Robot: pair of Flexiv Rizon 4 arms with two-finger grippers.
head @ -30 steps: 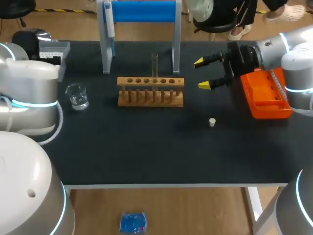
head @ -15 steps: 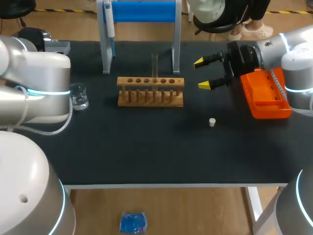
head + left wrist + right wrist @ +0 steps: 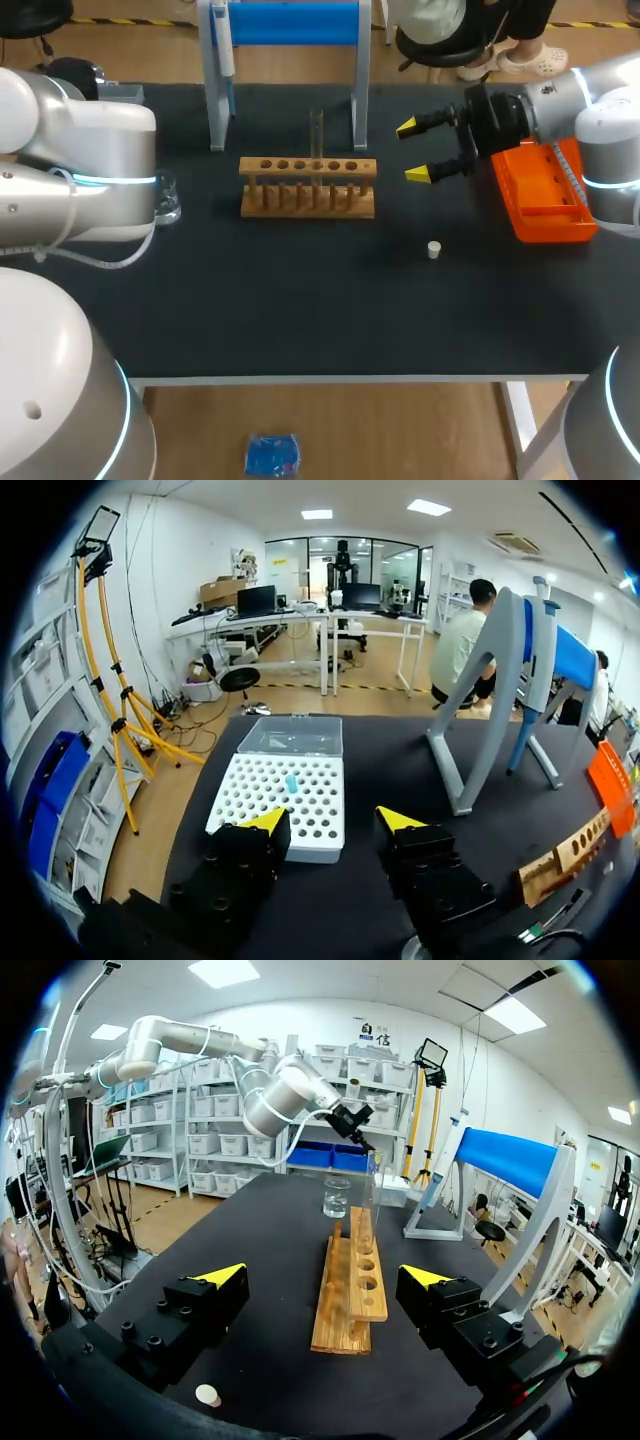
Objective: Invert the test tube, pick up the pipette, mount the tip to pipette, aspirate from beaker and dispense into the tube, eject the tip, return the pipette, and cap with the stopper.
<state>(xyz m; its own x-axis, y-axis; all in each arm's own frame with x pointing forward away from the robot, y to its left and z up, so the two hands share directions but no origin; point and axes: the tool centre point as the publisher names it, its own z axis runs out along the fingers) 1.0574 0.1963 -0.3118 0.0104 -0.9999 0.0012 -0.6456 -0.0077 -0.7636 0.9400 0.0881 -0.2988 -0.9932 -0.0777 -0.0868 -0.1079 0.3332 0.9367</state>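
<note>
A clear test tube stands in the wooden rack. Most of the glass beaker is hidden behind my left arm. The pipette hangs on the blue-topped stand. A white stopper lies on the mat. My left gripper hovers open and empty just short of the white tip box, which holds one blue tip. My right gripper is open and empty, right of the rack and aimed along it toward the beaker.
An orange box sits at the table's right edge, under my right arm. The stand's legs rise behind the rack. The stopper lies below my right gripper's left finger. The mat in front of the rack is bare.
My left arm has swung rightward and forward, now covering most of the beaker that was in full view a second ago. The right arm has stayed put.
</note>
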